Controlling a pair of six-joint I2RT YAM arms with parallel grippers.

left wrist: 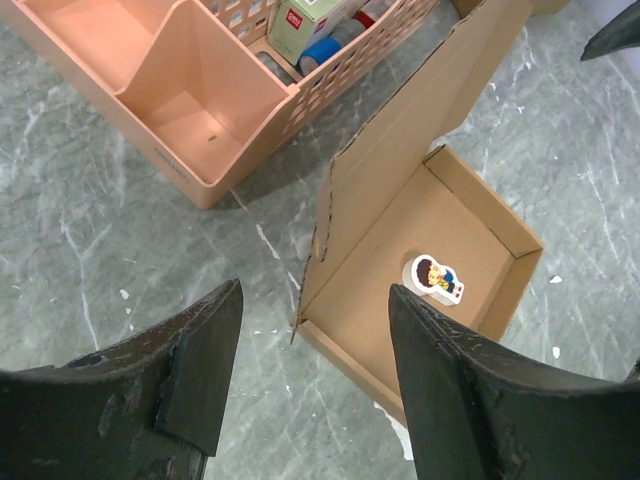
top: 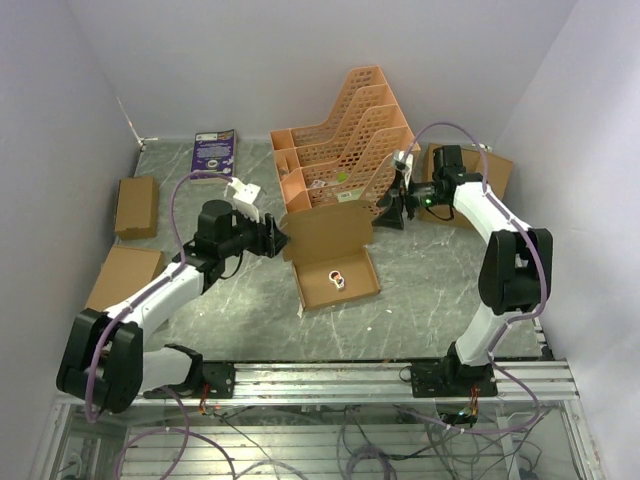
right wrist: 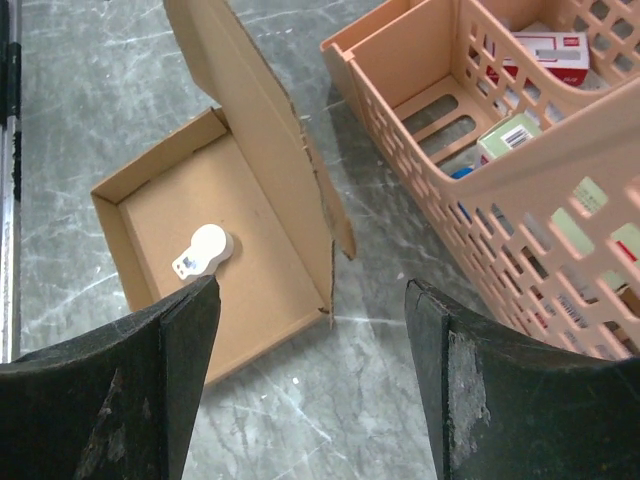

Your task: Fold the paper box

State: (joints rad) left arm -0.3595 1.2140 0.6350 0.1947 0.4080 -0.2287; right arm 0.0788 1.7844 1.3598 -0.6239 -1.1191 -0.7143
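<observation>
The paper box (top: 335,278) is a shallow brown cardboard tray at the table's middle, its lid (top: 328,232) standing up at the far side. A small white cartoon-figure piece (top: 337,280) lies inside it. The box also shows in the left wrist view (left wrist: 420,270) and the right wrist view (right wrist: 230,270). My left gripper (top: 277,240) is open and empty, hovering just left of the lid's left edge. My right gripper (top: 388,208) is open and empty, just right of the lid, beside the orange rack.
An orange lattice file rack (top: 345,140) with small items stands behind the box. Ready-made cardboard boxes lie at the left (top: 135,206), (top: 125,275) and far right (top: 495,170). A purple booklet (top: 214,152) lies at the back.
</observation>
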